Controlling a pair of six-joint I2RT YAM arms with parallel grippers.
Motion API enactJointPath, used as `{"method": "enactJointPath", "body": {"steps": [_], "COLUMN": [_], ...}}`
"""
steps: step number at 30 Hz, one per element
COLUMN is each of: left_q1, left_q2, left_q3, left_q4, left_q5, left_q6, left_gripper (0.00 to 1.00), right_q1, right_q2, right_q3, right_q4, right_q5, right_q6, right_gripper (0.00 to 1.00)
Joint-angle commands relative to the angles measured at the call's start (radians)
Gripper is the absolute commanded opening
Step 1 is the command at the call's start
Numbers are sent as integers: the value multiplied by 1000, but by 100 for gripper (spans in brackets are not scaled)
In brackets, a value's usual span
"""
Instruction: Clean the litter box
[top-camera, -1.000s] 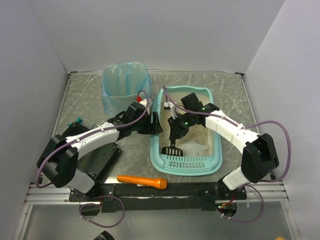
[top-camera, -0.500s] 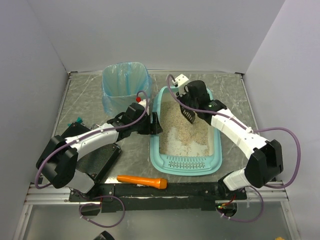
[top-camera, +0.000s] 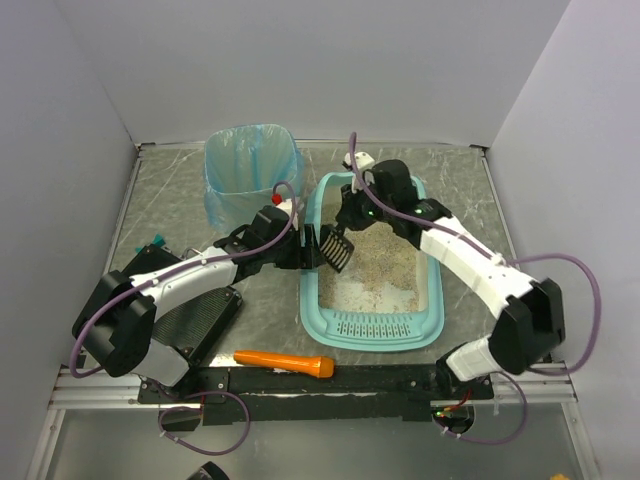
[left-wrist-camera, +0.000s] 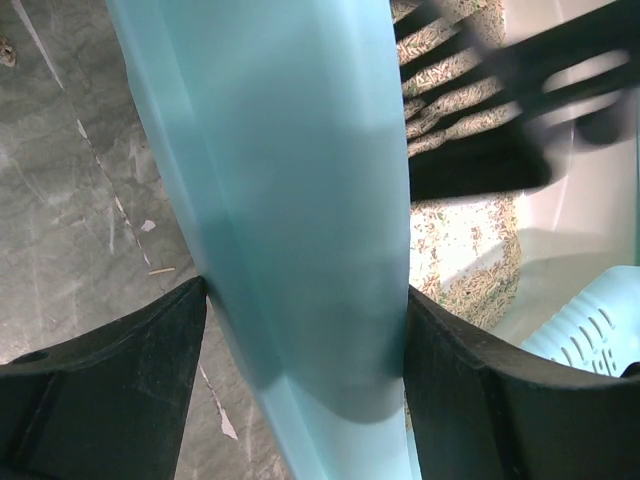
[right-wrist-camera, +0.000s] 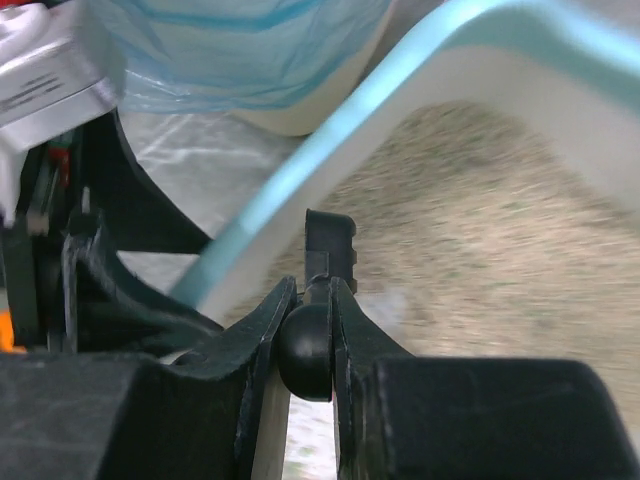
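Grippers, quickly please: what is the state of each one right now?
Left gripper: closed on the litter box side wall.
Right gripper: closed, holding the black litter scoop by its handle.

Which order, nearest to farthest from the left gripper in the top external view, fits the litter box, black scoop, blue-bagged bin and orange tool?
1. litter box: its left wall sits between the left gripper's fingers.
2. black scoop: just right, inside the box, held by the right gripper.
3. blue-bagged bin: behind, to the left.
4. orange tool: at the near edge.
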Motion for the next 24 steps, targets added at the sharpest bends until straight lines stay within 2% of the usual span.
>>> {"method": "enactJointPath", "body": {"steps": [1, 2, 5, 6, 9, 10, 12, 13, 16, 20, 24], "left_q1": [-10, -10, -10, -10, -10, -10, -9, -10, -10, -10, -10], "left_q2": [-20, -16, -8, -10, -22, -30, -34, -40, -39, -30, -33], "left_q3": [4, 4, 2, 4, -4, -7, -10, -10, -11, -15, -16], "left_q4": [116, 116, 141, 139, 144, 145, 138, 136, 130, 142, 150], "left_q5": [98, 107, 122, 121, 116, 113, 101, 96, 87, 102, 105], "left_q6": [0, -4, -16, -20, -25, -27, -25, -25, -25, -31, -27], "left_gripper": [75, 75, 75, 75, 75, 75, 75, 75, 75, 75, 75], "right_q1": [23, 27, 64, 72, 72, 72, 70, 69, 66, 55, 28], "right_q2": [105, 116, 161, 171, 184, 182, 159, 148, 99, 59, -35], "right_q3": [32, 10, 4, -1, -10, -8, 7, 12, 6, 24, -11], "right_q4": [84, 116, 141, 144, 149, 125, 94, 82, 86, 54, 113], "right_q5": [-79, -96, 46, 151, 271, 401, 535, 651, 805, 891, 801], "right_q6": [262, 284, 338, 351, 365, 355, 339, 329, 284, 259, 229], "right_gripper": [0, 0, 0, 0, 0, 0, 0, 0, 0, 0, 0]}}
